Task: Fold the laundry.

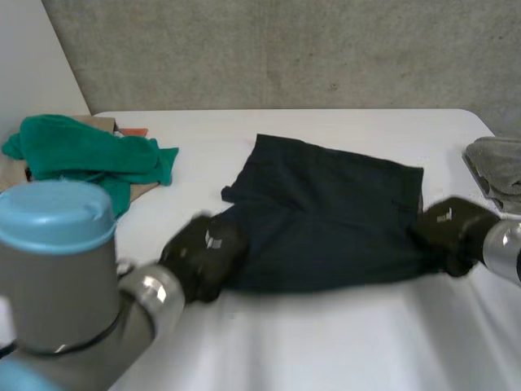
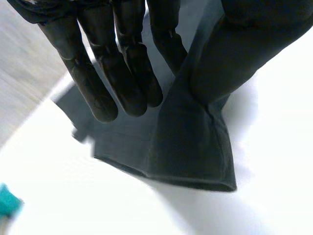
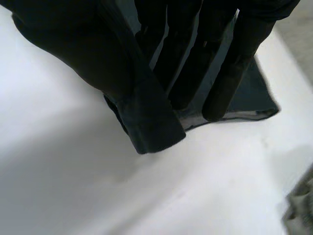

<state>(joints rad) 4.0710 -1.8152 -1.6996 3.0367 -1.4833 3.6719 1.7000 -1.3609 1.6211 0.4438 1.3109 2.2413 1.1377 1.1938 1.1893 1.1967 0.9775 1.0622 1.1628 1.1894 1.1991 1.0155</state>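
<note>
Shorts (image 1: 326,212) dark navy, mid-table (image 1: 326,342), near edge lifted, left hand (image 1: 203,254) on near left corner – cloth wrapped over thumb, straight fingers (image 2: 122,78) pinching it, right hand (image 1: 449,228) same on near right corner – hem clamped, green cloth (image 1: 81,155) far left, grey cloth (image 1: 498,167) far right

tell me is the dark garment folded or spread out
Mostly spread: dark garment's far part lies on the table, near corners pinched and held up by left hand and right hand.

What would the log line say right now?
left hand: pinches dark navy garment, near corner | right hand: pinches its other near corner
</note>
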